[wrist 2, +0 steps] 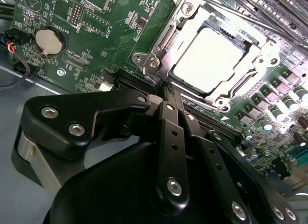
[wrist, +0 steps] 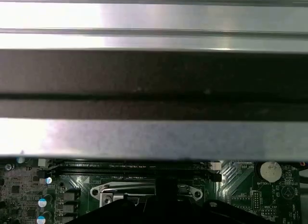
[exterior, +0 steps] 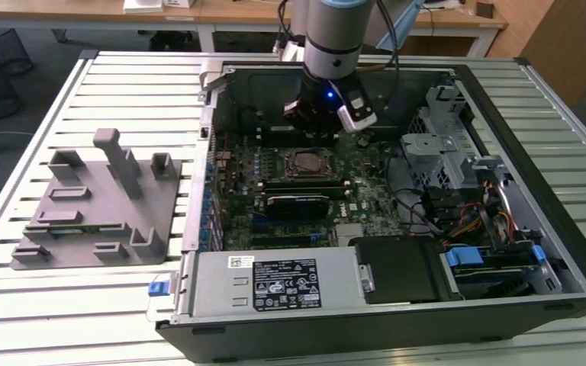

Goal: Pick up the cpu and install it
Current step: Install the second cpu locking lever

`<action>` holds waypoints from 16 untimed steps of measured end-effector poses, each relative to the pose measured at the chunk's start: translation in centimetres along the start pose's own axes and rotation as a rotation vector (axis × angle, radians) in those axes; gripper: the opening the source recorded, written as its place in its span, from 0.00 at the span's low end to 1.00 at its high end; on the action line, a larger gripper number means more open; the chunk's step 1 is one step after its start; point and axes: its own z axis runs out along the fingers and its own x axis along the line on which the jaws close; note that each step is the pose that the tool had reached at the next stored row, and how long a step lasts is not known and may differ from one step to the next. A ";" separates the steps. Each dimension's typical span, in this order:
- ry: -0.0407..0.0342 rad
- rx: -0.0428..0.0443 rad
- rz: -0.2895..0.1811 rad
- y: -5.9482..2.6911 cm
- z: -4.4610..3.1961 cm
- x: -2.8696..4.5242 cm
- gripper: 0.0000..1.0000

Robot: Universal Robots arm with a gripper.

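The cpu is a pale silvery square lying flat inside the motherboard socket, with the metal frame around it. In the exterior view the cpu sits in the middle of the green board inside the open computer case. My gripper is shut, its black fingers pressed together, and I see nothing between them. Its tips sit just beside a corner of the socket frame. Seen from the exterior view, the gripper hangs just above the socket's far edge. The first wrist view shows the socket frame below the case wall.
A grey plastic fixture stands on the slatted table at the exterior view's left. A black block lies on the board nearer than the socket. The power supply and drive cage crowd the case. A coin battery sits on the board.
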 end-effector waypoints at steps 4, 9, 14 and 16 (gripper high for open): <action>0.0000 0.0002 0.000 -0.27 -0.03 -0.01 0.11; 0.0000 0.0001 0.000 -0.75 -0.09 -0.02 0.11; 0.0001 0.0001 0.000 -1.33 -0.15 -0.03 0.11; 0.0001 0.0001 0.000 -1.54 -0.17 -0.03 0.11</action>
